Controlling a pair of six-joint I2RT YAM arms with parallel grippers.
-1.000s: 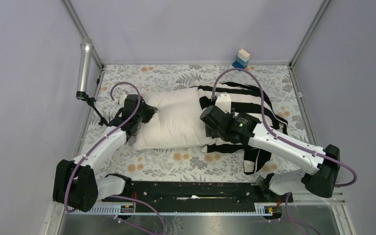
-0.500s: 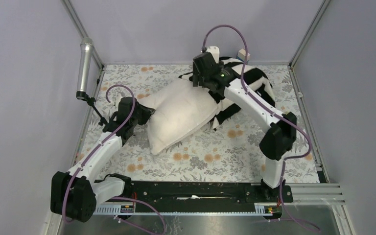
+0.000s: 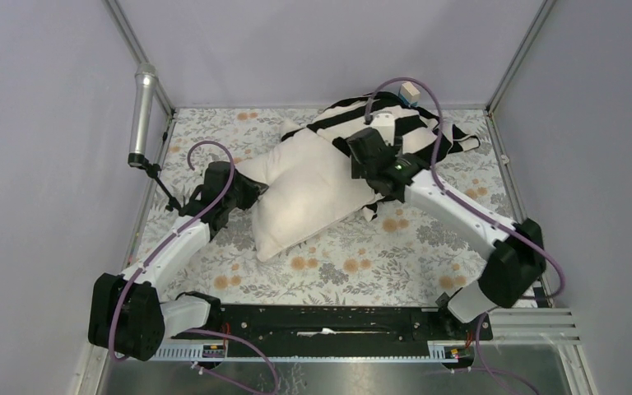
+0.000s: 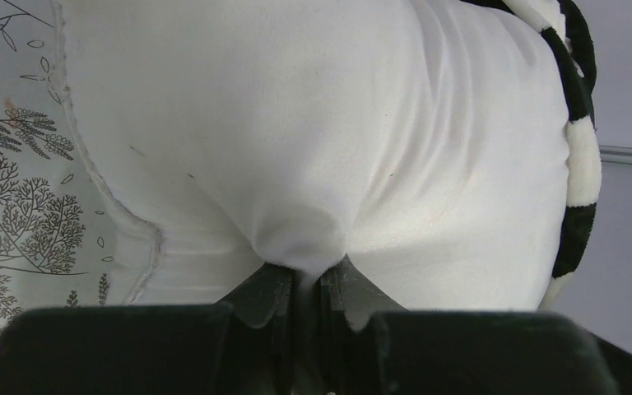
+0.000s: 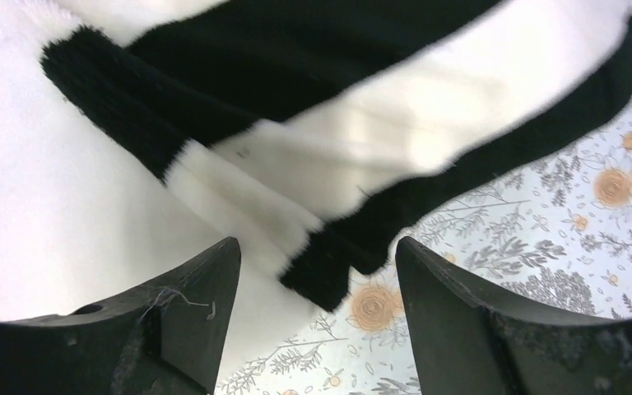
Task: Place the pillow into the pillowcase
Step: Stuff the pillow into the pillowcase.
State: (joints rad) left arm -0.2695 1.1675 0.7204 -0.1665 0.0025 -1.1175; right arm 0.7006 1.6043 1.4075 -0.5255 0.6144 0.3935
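The cream pillow (image 3: 304, 193) lies slantwise on the floral cover, its far right end inside the striped pillowcase (image 3: 403, 123), which is bunched at the back right. My left gripper (image 3: 247, 191) is shut on a pinch of fabric at the pillow's left end. In the left wrist view the gripper (image 4: 304, 276) holds a fold of the pillow (image 4: 296, 123), with the pillowcase (image 4: 580, 164) at the right edge. My right gripper (image 3: 364, 160) is open and empty. In the right wrist view it (image 5: 317, 255) hovers over the pillowcase's hem (image 5: 378, 132) where that meets the pillow (image 5: 66, 222).
A silver cylinder (image 3: 142, 115) hangs on the frame at the back left. A small white and blue block (image 3: 410, 95) stands at the back edge behind the pillowcase. Grey walls enclose the floral cover (image 3: 354, 263) on three sides.
My right arm swung from the near right to the back, then drew in a little. The pillowcase went from beside the pillow to a bunch at the back. The pillow's right end turned backward.
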